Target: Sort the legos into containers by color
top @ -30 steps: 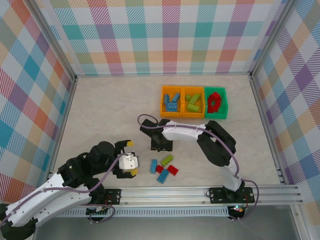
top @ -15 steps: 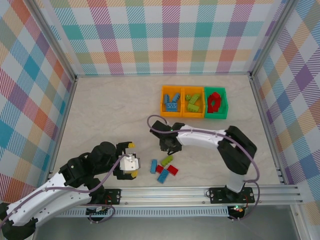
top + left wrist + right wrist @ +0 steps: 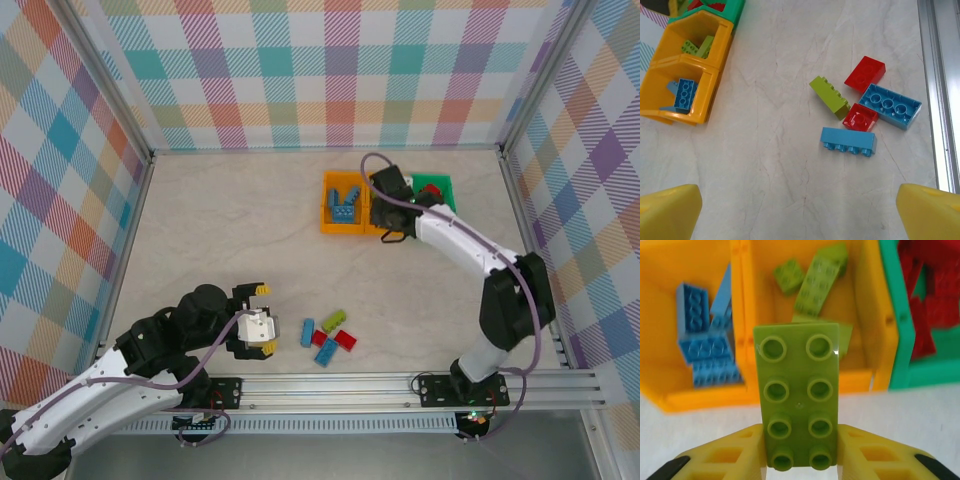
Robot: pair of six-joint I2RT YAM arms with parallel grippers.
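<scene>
My right arm is stretched far across the table (image 3: 220, 240), elbow out to the right, with the right gripper (image 3: 388, 192) at the row of bins at the back. Its wrist camera gives me what the overhead cannot. The yellow fingers (image 3: 730, 452) are clamped on the near end of a lime green brick (image 3: 799, 390), an eight-stud piece with its studs facing the camera, held in line with the middle orange bin (image 3: 865, 335). My left arm lies folded low at the near left. The left gripper (image 3: 265, 317) hovers above bare table, its fingers spread wide with nothing between them. From the left wrist I see the five loose legos plainly. There is a lime brick (image 3: 829, 97), a red brick (image 3: 865, 74), and a small red brick (image 3: 860, 117) tucked between the lime one and a blue brick (image 3: 890, 106) that lies near the metal rail (image 3: 940, 100). A light blue brick (image 3: 848, 141) lies nearest the gripper. The left orange bin (image 3: 327, 205) holds only blue bricks, the middle one holds lime green pieces, and the green bin (image 3: 443, 183) holds red ones. The three bins stand touching, side by side.
</scene>
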